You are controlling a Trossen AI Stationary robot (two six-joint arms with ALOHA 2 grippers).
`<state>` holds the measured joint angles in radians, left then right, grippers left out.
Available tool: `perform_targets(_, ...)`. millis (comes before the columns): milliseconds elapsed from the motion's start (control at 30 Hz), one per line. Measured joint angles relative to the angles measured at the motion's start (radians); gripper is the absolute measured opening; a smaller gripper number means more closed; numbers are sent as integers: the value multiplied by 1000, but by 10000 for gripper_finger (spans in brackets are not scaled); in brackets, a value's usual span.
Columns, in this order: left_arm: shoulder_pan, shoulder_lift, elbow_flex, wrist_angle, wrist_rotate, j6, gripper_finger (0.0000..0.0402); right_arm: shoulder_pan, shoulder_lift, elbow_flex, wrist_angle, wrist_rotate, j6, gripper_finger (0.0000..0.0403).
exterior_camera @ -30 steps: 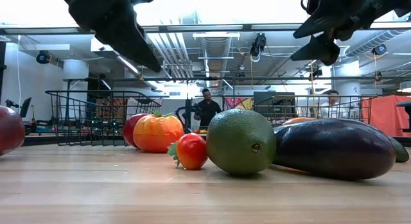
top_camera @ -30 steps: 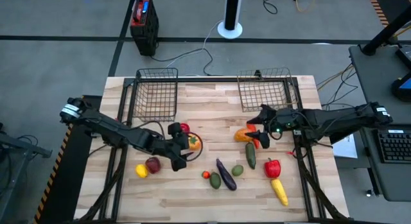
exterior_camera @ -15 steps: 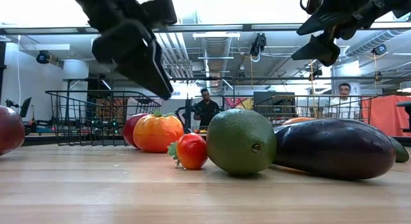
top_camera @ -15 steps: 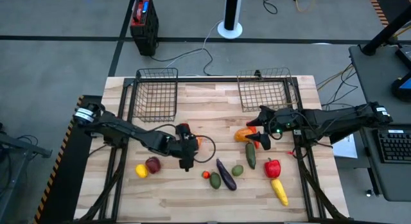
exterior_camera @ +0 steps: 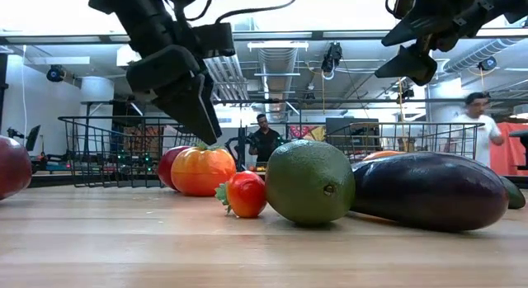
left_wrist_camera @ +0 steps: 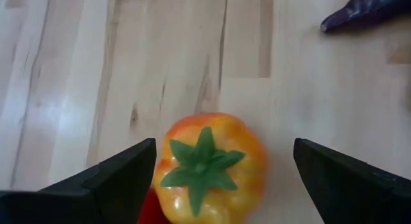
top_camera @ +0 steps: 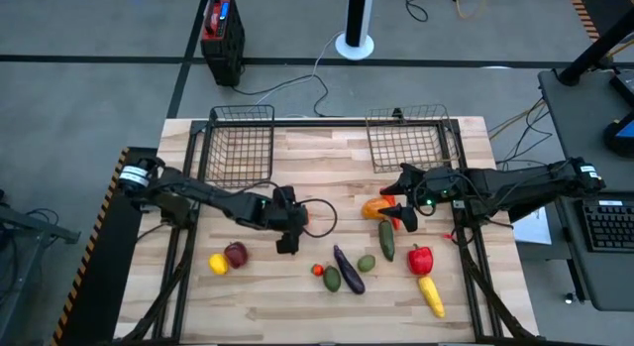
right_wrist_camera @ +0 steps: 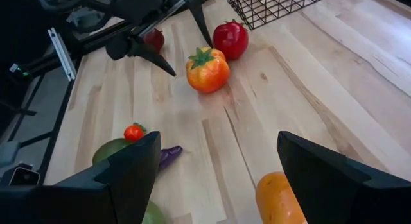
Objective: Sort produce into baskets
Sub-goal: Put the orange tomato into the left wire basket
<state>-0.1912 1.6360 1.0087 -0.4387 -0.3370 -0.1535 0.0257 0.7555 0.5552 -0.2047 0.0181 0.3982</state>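
Left tool (left_wrist_camera: 218,169) hangs wide open right over the orange tomato (left_wrist_camera: 209,166), not touching it. Right tool (right_wrist_camera: 215,169) is wide open too, above the desk (top_camera: 327,158).

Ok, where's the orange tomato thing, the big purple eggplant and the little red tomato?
orange tomato (left_wrist_camera: 209,169), left wrist view, on its green leafy top.
purple eggplant (exterior_camera: 429,191), low view, middle of its side.
little red tomato (exterior_camera: 247,195), low view, its round front.

Two dark jointed arms, white wrist bands, black pointed fingers (left_wrist_camera: 115,179)
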Motion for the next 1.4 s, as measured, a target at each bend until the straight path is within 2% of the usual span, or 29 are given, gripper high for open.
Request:
perform_targets(367, 17, 5, -2, 1, 15, 11, 349, 0, 0, 0, -1, 0, -9, 304)
perform_targets(1100, 23, 121, 6, 24, 2, 2, 349, 0, 0, 0, -32, 0, -7, 304)
perform_targets(1400, 22, 112, 12, 17, 10, -19, 316, 0, 0, 0, -33, 0, -7, 304)
